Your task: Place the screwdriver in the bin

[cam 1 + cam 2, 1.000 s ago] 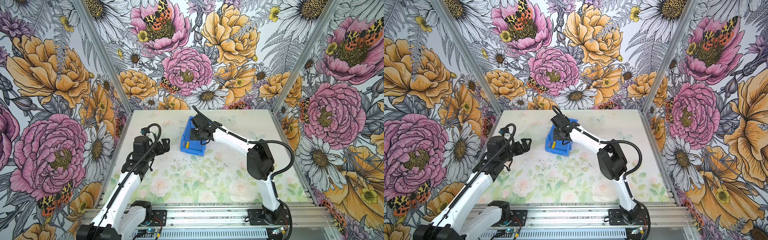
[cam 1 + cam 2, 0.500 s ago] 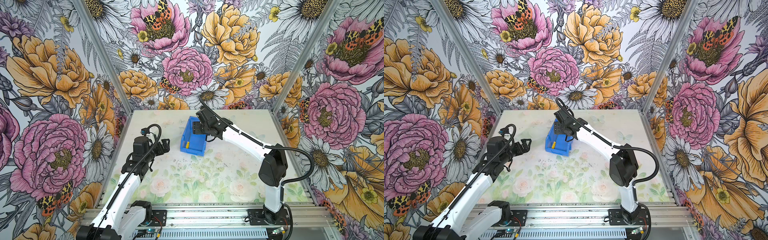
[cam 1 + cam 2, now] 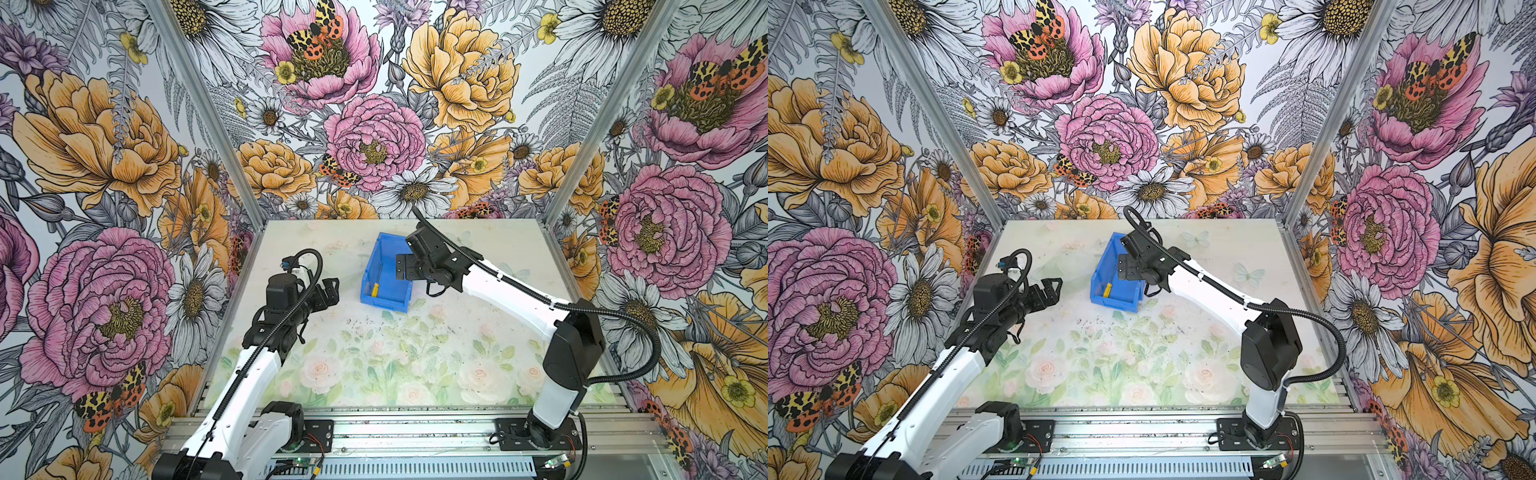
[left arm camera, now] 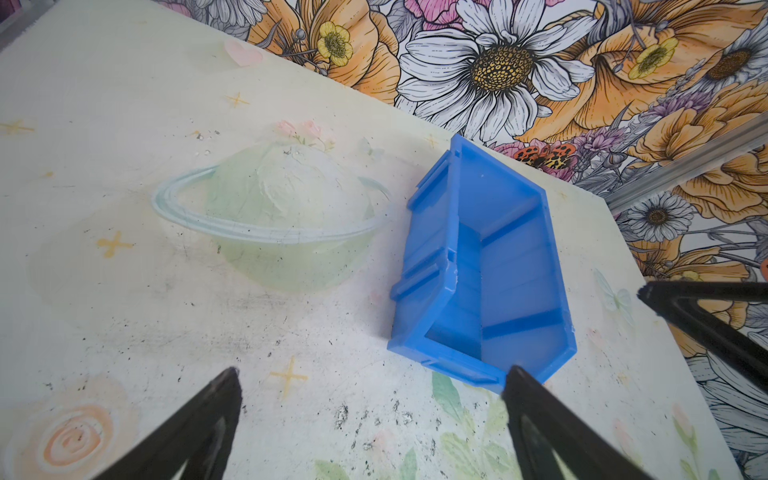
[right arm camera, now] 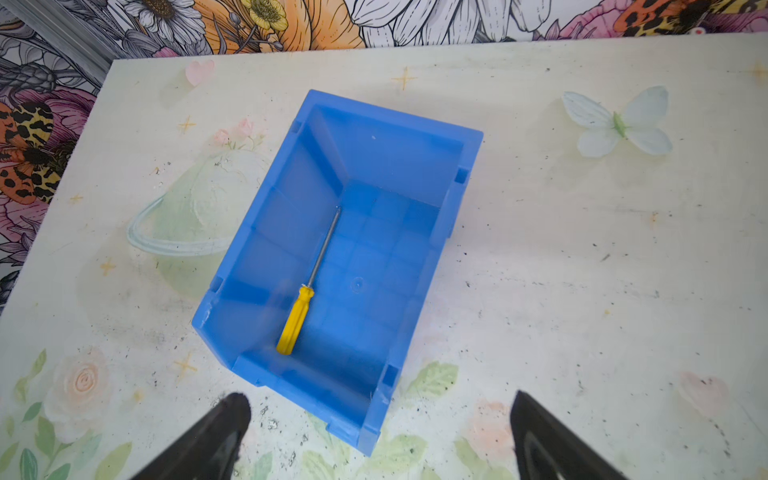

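The blue bin (image 3: 384, 298) (image 3: 1116, 306) stands at the middle back of the table. Inside it the screwdriver (image 5: 294, 320) lies flat on the floor along one long wall, yellow handle (image 3: 375, 289) (image 3: 1107, 289) toward the low front wall. My right gripper (image 3: 400, 268) (image 3: 1122, 268) hovers above the bin's right side, open and empty; in the right wrist view (image 5: 380, 405) its fingers straddle the bin's near corner from above. My left gripper (image 3: 329, 287) (image 3: 1052, 287) is open and empty left of the bin (image 4: 428, 257), apart from it.
Floral walls close in the table at the back and on both sides. A metal rail (image 3: 374, 428) with both arm bases runs along the front. The table mat (image 3: 374, 353) bears only printed pictures and dark scuffs.
My right gripper has opened wider and drawn back to the right and up from over the bin. The screwdriver lies in the bin as before. The left arm has not moved.
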